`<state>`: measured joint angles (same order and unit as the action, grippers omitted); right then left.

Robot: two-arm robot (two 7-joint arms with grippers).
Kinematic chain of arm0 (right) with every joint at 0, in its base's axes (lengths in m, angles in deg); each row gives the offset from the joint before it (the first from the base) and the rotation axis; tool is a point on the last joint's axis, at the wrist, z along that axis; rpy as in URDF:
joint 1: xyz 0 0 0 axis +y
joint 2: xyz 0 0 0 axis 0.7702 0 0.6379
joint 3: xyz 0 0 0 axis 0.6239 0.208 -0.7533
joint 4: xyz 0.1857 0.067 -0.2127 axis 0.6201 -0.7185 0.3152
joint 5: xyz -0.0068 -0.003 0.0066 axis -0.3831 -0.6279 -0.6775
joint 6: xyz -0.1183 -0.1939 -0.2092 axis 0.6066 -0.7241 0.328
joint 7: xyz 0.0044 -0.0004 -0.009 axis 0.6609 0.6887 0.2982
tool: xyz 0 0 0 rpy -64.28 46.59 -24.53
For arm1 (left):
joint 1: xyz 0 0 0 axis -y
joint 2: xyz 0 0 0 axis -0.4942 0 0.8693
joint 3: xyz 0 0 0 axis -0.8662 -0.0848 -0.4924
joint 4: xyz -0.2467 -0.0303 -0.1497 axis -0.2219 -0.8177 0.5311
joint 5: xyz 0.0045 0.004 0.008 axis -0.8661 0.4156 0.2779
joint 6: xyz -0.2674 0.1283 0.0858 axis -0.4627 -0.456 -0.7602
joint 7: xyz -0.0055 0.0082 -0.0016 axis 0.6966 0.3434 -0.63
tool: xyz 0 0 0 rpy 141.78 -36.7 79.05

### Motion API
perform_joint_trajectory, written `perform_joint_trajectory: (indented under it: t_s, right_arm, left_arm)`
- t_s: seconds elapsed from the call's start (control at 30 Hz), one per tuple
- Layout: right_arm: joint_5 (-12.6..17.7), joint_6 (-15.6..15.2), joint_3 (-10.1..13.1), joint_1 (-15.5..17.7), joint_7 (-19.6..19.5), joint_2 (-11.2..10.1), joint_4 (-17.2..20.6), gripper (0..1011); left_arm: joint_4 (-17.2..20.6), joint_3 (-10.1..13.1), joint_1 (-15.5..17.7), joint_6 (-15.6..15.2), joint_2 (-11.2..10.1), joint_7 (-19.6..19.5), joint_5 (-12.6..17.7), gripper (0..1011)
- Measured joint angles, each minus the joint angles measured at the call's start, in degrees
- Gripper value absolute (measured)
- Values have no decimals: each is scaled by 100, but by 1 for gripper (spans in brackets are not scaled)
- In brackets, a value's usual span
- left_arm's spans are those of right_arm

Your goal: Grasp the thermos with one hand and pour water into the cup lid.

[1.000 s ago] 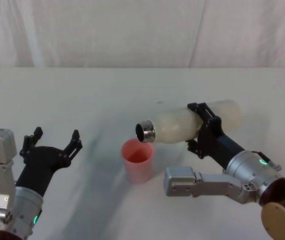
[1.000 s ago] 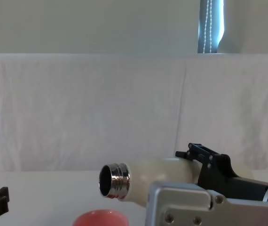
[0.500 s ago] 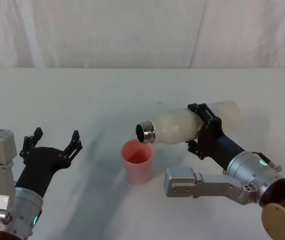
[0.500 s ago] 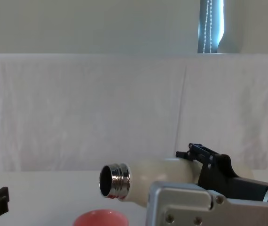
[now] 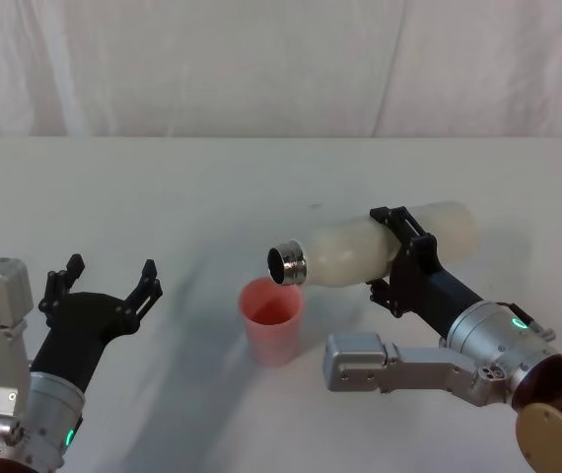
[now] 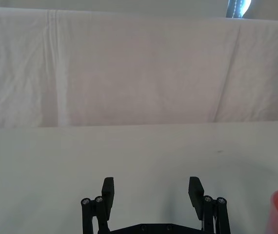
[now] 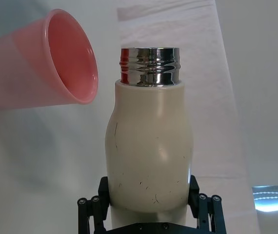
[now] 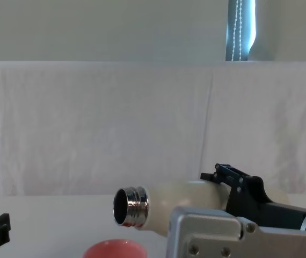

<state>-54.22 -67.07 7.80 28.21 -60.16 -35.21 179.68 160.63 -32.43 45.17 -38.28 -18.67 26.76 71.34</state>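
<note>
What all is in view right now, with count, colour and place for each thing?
thermos: one, cream-white with chrome neck, held nearly level above the table, mouth over the cup lid
cup lid: one, salmon-pink, upright on the table, centre front
table: one, white, under everything
backdrop: one, white cloth, behind the table
left gripper: one, black, fingers open, hovering at front left, holding nothing
right gripper: one, black, fingers shut around the thermos body, at right
</note>
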Motion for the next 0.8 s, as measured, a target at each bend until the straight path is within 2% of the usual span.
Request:
perform_joint_trajectory:
  t_s: [0.5, 0.8]
  right_arm:
    - [-12, 18, 0, -3, -4, 1, -13, 951]
    - [-132, -24, -37, -59, -4, 4, -27, 951]
  left_arm:
    - [0, 0, 0, 0, 0, 0, 0, 1001]
    - [0, 0, 0, 0, 0, 0, 0, 1001]
